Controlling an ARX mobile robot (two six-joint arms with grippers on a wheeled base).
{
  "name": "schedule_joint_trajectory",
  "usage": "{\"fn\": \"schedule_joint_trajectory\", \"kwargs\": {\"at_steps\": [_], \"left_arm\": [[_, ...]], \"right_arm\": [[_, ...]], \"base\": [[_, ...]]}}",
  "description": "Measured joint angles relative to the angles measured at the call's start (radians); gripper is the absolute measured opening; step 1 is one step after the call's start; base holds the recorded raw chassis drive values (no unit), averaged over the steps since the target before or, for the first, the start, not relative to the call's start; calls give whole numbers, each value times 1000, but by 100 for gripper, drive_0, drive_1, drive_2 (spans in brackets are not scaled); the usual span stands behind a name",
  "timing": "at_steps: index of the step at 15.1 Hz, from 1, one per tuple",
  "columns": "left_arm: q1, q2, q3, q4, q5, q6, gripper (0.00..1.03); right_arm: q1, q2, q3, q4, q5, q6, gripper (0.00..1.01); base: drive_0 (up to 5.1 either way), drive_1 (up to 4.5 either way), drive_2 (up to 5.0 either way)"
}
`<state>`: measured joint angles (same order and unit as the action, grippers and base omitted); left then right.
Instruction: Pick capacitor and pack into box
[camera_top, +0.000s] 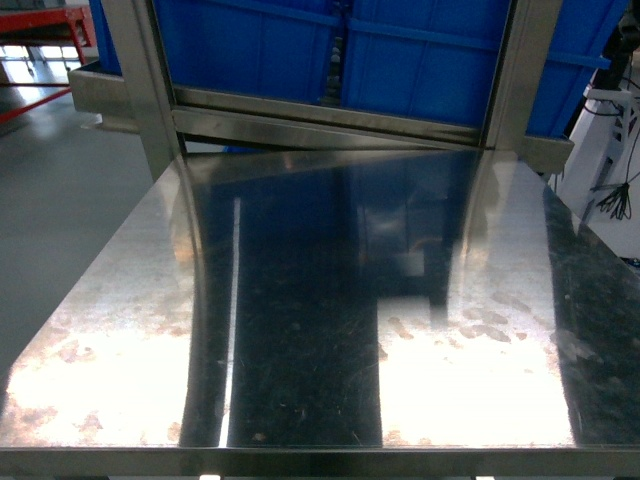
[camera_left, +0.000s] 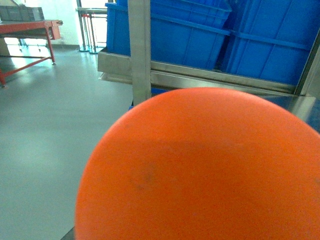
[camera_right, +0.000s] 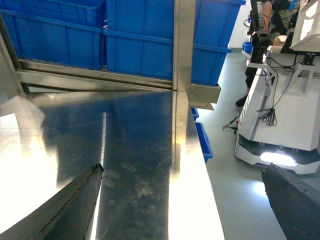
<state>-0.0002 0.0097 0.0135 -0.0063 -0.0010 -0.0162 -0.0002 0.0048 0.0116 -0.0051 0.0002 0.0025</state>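
Note:
The capacitor (camera_left: 200, 165), bright orange and smooth, fills the lower part of the left wrist view right in front of the camera. It is up off any surface, with grey floor behind it. It hides my left gripper's fingers, which hold it. My right gripper (camera_right: 182, 169) is open wide above the steel table (camera_right: 135, 150), with nothing between its dark fingertips (camera_right: 95, 175). The box is out of view. Neither gripper shows in the head view, where the table top (camera_top: 320, 330) is bare.
Blue plastic bins (camera_top: 300, 50) stand behind a steel frame (camera_top: 330, 115) at the table's far edge. A steel post (camera_right: 182, 45) rises at the table's right rear. A white robot base (camera_right: 280, 130) stands on the floor to the right. A red table (camera_left: 25, 30) is far left.

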Motion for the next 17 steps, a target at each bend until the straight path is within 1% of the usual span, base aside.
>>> {"fn": "schedule_joint_trajectory", "kwargs": {"at_steps": [17], "left_arm": [[0,0,0,-1,0,3,44]], "right_arm": [[0,0,0,1,0,0,98]], "base": [[0,0,0]]}}
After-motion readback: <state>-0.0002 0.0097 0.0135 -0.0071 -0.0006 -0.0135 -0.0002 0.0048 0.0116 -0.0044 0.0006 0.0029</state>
